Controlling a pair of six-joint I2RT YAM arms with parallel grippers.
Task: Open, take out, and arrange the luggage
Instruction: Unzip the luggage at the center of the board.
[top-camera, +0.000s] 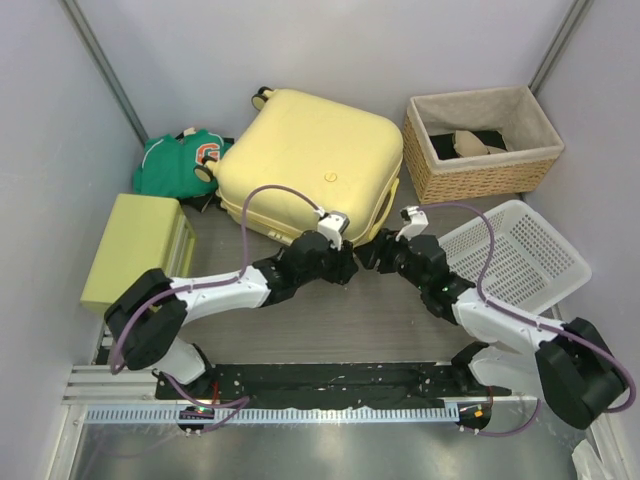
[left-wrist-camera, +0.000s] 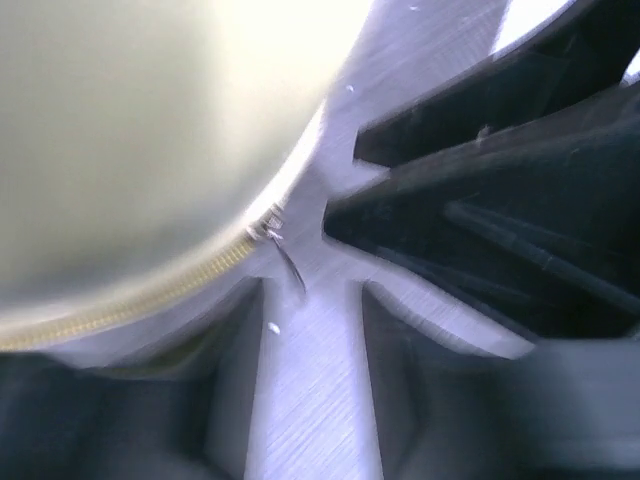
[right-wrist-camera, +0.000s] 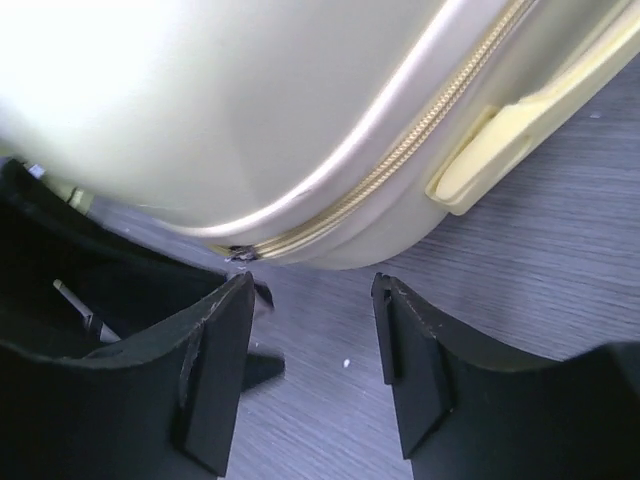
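Observation:
The luggage (top-camera: 310, 165) is a pale yellow hard-shell suitcase lying flat and zipped shut at the back centre. Both grippers meet at its near corner. In the left wrist view my left gripper (left-wrist-camera: 310, 300) stands open over bare table, and the small metal zipper pull (left-wrist-camera: 280, 250) dangles just past its fingertips, held by nothing. My right gripper (right-wrist-camera: 310, 300) is open too, with nothing between its fingers, just short of the gold zipper (right-wrist-camera: 400, 160) and left of the side handle (right-wrist-camera: 520, 130). In the top view the left gripper (top-camera: 345, 263) and right gripper (top-camera: 372, 255) nearly touch.
A wicker basket (top-camera: 480, 145) holding cloth items stands at the back right. A white plastic basket (top-camera: 515, 255) lies beside the right arm. A yellow-green box (top-camera: 140, 245) sits at the left, with a green garment (top-camera: 180, 165) behind it.

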